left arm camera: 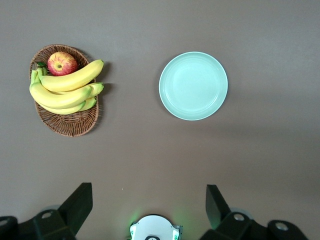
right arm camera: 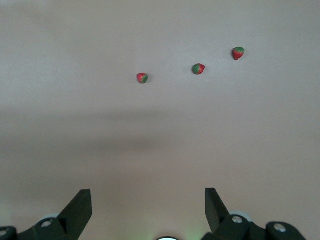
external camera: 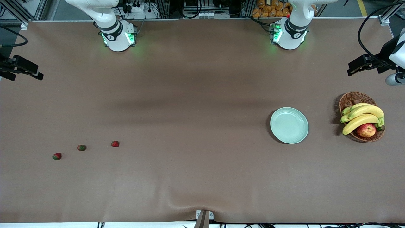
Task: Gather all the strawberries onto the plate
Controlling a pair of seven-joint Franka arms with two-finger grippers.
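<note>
Three tiny red strawberries with green tops lie apart in a loose row on the brown table toward the right arm's end: one (external camera: 57, 155), one (external camera: 81, 147) and one (external camera: 115, 143). They also show in the right wrist view (right arm camera: 142, 78), (right arm camera: 198, 69), (right arm camera: 238, 53). The pale mint-green plate (external camera: 289, 125) sits bare toward the left arm's end and shows in the left wrist view (left arm camera: 193, 85). My left gripper (left arm camera: 148, 192) is open and empty, high over the table near the plate. My right gripper (right arm camera: 148, 197) is open and empty, high over the table near the strawberries.
A brown wicker basket (external camera: 361, 116) with bananas and a red-yellow apple (external camera: 366, 130) stands beside the plate, closer to the left arm's end; it shows in the left wrist view (left arm camera: 65, 90). The two arm bases stand along the table's back edge.
</note>
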